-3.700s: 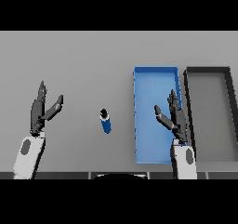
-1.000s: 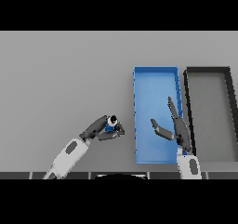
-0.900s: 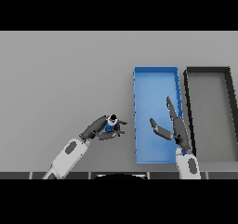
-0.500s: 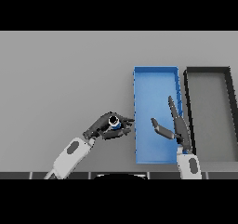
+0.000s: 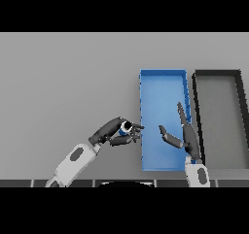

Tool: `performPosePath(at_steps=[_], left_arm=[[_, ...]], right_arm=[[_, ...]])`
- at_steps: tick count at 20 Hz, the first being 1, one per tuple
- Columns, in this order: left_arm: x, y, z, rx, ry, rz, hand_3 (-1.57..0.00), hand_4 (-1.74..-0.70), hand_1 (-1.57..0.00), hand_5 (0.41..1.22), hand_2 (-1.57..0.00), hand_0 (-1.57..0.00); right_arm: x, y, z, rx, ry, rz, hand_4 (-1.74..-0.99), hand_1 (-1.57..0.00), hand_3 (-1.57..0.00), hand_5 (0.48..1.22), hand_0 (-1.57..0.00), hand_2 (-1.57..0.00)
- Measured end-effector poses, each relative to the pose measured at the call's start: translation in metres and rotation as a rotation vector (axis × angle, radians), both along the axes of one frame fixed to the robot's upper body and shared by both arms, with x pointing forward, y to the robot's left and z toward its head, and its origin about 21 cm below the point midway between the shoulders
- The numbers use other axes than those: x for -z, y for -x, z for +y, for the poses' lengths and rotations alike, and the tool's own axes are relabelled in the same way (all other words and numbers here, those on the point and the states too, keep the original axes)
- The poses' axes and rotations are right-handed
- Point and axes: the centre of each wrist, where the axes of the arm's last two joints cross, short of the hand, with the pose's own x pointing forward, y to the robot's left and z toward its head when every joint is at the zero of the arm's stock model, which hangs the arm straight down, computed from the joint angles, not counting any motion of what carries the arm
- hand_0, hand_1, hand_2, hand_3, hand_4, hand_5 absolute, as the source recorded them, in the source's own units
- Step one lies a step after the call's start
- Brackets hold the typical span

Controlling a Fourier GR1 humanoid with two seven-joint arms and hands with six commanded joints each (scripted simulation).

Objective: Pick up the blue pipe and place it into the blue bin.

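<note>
The blue pipe point(image 5: 125, 127) is clamped in the curled fingers of the left hand point(image 5: 115, 132), just beside the left wall of the blue bin point(image 5: 162, 77). The right hand point(image 5: 183, 135) is held over the bin, fingers straight and apart. A black bin point(image 5: 217, 73) is positioned alongside.

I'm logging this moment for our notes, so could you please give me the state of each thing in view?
Blue pipe: held in the left hand, beside the blue bin, not yet inside.
Left hand: shut on the pipe.
Right hand: open, holding nothing, over the blue bin.
Blue bin: holds no object.
Black bin: holds no object.
</note>
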Motion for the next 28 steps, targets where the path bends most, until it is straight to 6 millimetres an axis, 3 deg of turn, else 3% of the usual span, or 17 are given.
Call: performPosePath(at_steps=[3, 5, 7, 10, 13, 17, 22, 28], left_arm=[[0.000, -0.002, 0.002, -0.005, 0.004, 0.000, -1.50, -1.74, -1.57, 1.220, -1.57, -1.57], [0.001, -0.001, 0.002, -0.002, -0.002, 0.000, -1.50, -1.74, -1.57, 1.220, -1.57, -1.57], [-0.001, -0.002, 0.000, 0.004, -0.003, 0.008, -1.50, -1.74, -1.57, 1.220, -1.57, -1.57], [-0.001, -0.004, 0.002, 0.000, -0.007, 0.001, -1.49, -1.74, -1.57, 1.221, -1.57, -1.57], [-0.003, -0.003, 0.002, 0.017, 0.000, -0.014, -1.49, -1.74, -1.57, 1.221, -1.57, -1.57], [-0.002, -0.004, -0.001, 0.011, -0.023, -0.011, -1.48, -1.74, -1.57, 1.221, -1.57, -1.57], [-0.002, -0.002, 0.001, 0.032, -0.001, -0.013, -1.50, -1.74, -1.57, 1.221, -1.57, -1.57], [-0.002, -0.004, 0.001, 0.060, -0.002, -0.010, -1.54, -1.74, -1.57, 1.221, -1.57, -1.57]], right_arm=[[0.003, 0.007, -0.001, 0.027, -0.012, 0.006, -1.186, 0.00, 0.00, 0.615, 0.00, 0.00], [-0.006, 0.005, -0.003, -0.037, -0.090, -0.062, -1.195, 0.00, 0.00, 0.608, 0.00, 0.00], [-0.028, 0.007, -0.010, -0.171, -0.202, -0.112, -1.231, 0.00, 0.00, 0.572, 0.00, 0.00], [-0.064, 0.002, -0.018, -0.367, -0.198, -0.099, -1.303, 0.00, 0.00, 0.515, 0.00, 0.00], [-0.100, -0.007, -0.004, -0.527, -0.139, -0.073, -1.314, 0.00, 0.00, 0.500, 0.00, 0.00], [-0.125, -0.018, 0.020, -0.688, -0.066, -0.045, -1.311, 0.00, 0.00, 0.517, 0.00, 0.00], [-0.134, -0.034, 0.058, -0.835, 0.021, -0.042, -1.241, 0.00, 0.00, 0.530, 0.00, 0.00], [-0.145, -0.054, 0.095, -0.920, 0.067, -0.009, -1.219, 0.00, 0.00, 0.511, 0.00, 0.00]])
